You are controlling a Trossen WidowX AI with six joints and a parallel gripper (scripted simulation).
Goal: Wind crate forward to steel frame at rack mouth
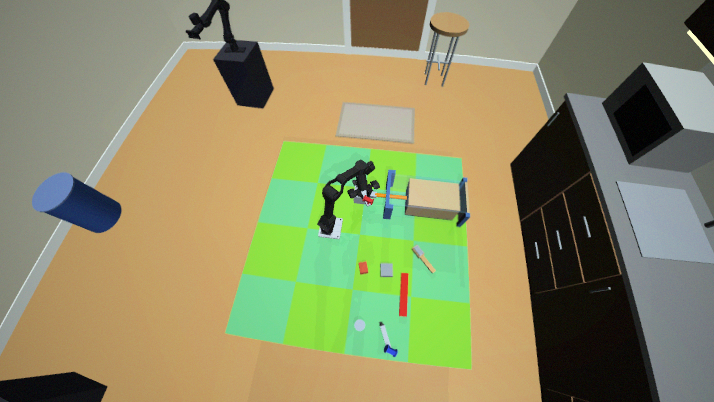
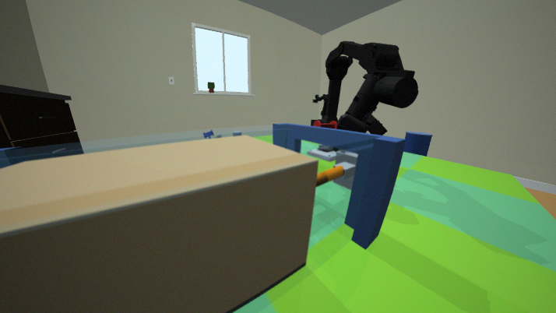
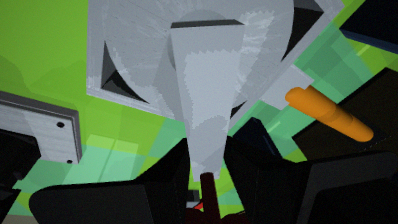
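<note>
1. Crate (image 1: 433, 195) (image 2: 195, 195) (image 3: 380, 90) sits flat beyond the frame (image 1: 389, 196) (image 2: 378, 175) (image 3: 375, 25) from my fingers, with a gap between its front and that blue steel.
2. My gripper (image 1: 366, 194) (image 2: 338, 124) (image 3: 204, 141) is clamped on the handle (image 1: 368, 200) (image 2: 325, 124) (image 3: 212, 75) — one finger on each side of it, near the dark red part.
3. From my fingers the handle's pale arm reaches over the top of the winch (image 1: 359, 200) (image 2: 344, 179) (image 3: 120, 25). I cannot tell how deep its key sits, as the arm covers the hole.
4. Beside my fingers the orange strap (image 1: 395, 196) (image 2: 330, 175) (image 3: 330, 115) runs from the winch side, under the frame's crossbar, to the crate.
5. On the other side of my fingers lies my base plate (image 1: 337, 231) (image 2: 321, 154) (image 3: 55, 125).
6. Well apart from my fingers, on the green checks, lie a wooden-handled tool (image 1: 424, 258), a red block (image 1: 363, 268), a grey block (image 1: 386, 270), a red bar (image 1: 403, 295), a pale disc (image 1: 359, 325) and a blue-ended tool (image 1: 384, 334).
</note>
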